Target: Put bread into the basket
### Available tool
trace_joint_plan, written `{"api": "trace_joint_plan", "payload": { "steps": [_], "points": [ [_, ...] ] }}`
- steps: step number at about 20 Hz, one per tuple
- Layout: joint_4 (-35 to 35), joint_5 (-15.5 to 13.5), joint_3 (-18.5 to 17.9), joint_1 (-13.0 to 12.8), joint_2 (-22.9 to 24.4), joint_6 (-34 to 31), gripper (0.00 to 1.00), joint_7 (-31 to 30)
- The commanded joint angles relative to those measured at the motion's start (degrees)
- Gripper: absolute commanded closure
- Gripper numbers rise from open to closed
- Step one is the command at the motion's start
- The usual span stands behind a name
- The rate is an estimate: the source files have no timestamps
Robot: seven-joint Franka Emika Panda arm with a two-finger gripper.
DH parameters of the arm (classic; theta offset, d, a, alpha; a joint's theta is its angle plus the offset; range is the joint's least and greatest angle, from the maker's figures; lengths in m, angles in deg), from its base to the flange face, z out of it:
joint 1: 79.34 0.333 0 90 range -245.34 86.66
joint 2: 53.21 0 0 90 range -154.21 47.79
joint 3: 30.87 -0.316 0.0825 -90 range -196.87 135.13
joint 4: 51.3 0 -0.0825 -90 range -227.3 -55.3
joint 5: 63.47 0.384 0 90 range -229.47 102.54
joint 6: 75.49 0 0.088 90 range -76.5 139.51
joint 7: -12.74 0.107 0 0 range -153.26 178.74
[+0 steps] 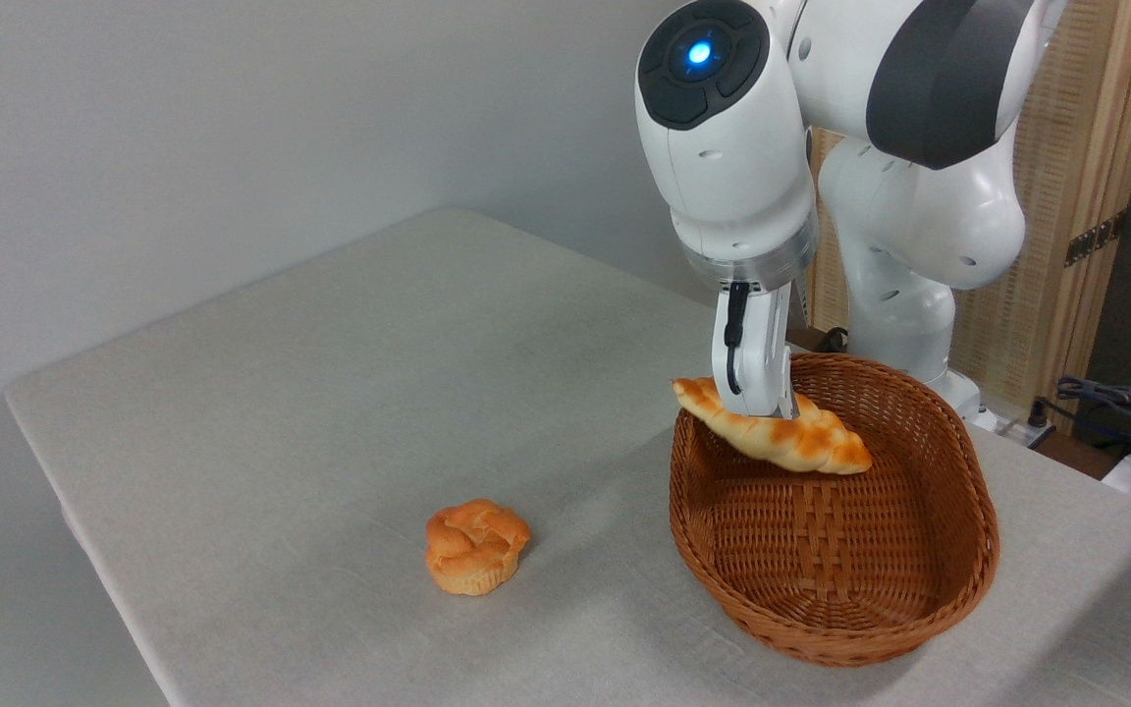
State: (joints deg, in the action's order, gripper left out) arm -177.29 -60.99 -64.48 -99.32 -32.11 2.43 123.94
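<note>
- The braided bread (pixel 801 437) has a glossy golden-orange crust with pale matt creases.
- The basket (pixel 826 628) is woven wicker, reddish-brown, rough and ribbed.
- The knotted bun (pixel 475 545) looks smooth on top and finely ridged at its base.
- The table (pixel 330 393) is covered in matt pale grey cloth.
- The arm's shell (pixel 723 157) is smooth glossy white plastic, with a metal ring below.

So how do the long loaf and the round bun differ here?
The loaf is long, braided and pointed; the bun is small, round and knotted. The loaf rests tilted on the basket's rim by the open gripper; the bun sits on the table, left of the basket. Both have golden-orange crusts.
</note>
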Motion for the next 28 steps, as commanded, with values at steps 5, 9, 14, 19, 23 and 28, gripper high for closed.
{"api": "trace_joint_plan", "payload": {
  "steps": [5,9,14,19,23,28],
  "points": [
    [6.70,-2.56,-0.75,-0.86,-0.71,0.39,0.00,-0.89],
    [15.40,-10.63,0.91,-0.07,-5.09,0.48,0.00,-6.84],
    [25.16,-13.82,6.18,0.38,-10.81,0.83,0.00,-23.01],
    [33.52,-14.35,13.11,6.41,-16.26,5.39,0.00,-39.54],
    [33.70,-13.82,20.86,11.62,-16.80,11.01,0.00,-52.45],
    [33.53,-13.56,24.38,11.98,-17.15,14.80,0.00,-63.54]
  ]
}}
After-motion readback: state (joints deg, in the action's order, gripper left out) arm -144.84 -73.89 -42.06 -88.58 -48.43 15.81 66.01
